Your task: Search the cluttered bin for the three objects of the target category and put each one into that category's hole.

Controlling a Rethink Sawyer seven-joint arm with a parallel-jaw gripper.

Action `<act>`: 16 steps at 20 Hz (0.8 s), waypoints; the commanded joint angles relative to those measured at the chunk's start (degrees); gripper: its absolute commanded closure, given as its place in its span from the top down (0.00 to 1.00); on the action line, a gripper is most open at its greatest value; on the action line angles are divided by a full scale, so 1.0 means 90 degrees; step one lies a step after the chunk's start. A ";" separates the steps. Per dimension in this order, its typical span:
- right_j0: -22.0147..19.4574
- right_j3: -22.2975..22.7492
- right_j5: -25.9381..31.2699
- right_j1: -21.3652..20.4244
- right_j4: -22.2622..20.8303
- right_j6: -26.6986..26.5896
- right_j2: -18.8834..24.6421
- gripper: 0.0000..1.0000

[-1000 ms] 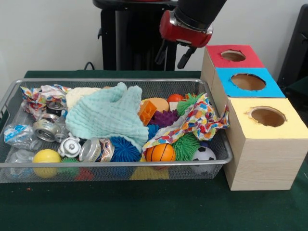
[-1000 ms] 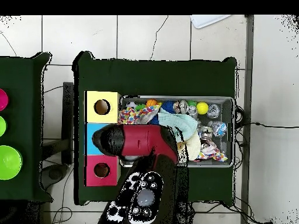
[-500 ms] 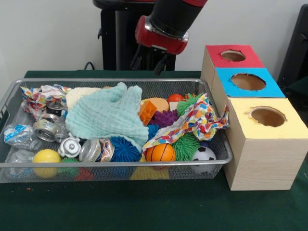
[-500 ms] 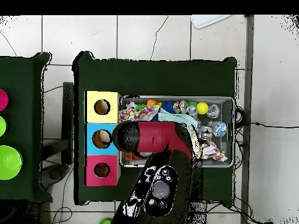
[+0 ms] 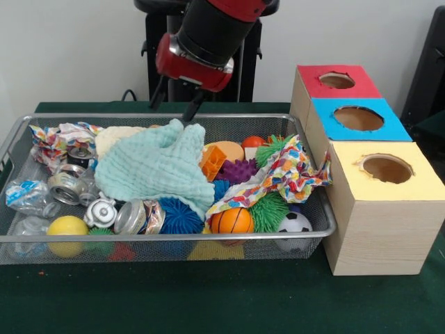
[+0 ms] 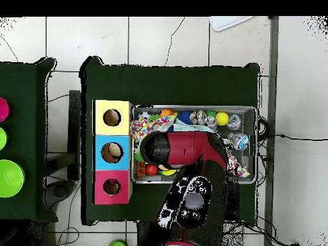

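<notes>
The wire bin (image 5: 327, 221) holds a jumble. A pale teal cloth (image 5: 156, 170) lies over its middle and a bright patterned cloth (image 5: 288, 174) drapes its right end. Around them are an orange basketball (image 5: 231, 221), a soccer ball (image 5: 295, 223), a yellow ball (image 5: 67, 228), spiky balls in blue (image 5: 179, 216), green (image 5: 270, 209) and purple (image 5: 238, 170), crushed cans (image 5: 67, 184) and a plastic bottle (image 5: 28, 195). My gripper (image 5: 170, 110) hangs open and empty just above the teal cloth's back edge. From overhead, the arm (image 6: 182, 148) covers the bin's middle and hides the gripper.
Three boxes with round holes stand in a row right of the bin: red (image 5: 368, 87) farthest, blue (image 5: 389, 129) in the middle, yellow (image 5: 424, 184) nearest. Overhead, a tan shape shows inside the blue box's hole (image 6: 113, 152). A second green table (image 6: 25, 96) holds coloured bowls.
The arm has swung from beside the red and blue boxes across to the bin's middle and dropped lower, with the gripper still open and empty. Nothing in the bin has shifted.
</notes>
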 commanded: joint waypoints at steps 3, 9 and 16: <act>-0.0206 -0.0315 -0.0917 0.0441 -0.0674 0.0515 0.0167 1.00; -0.0318 -0.0231 -0.1370 0.0520 -0.0733 0.0623 0.0189 1.00; -0.0917 0.0222 -0.1141 0.0704 -0.0080 0.0692 0.0741 1.00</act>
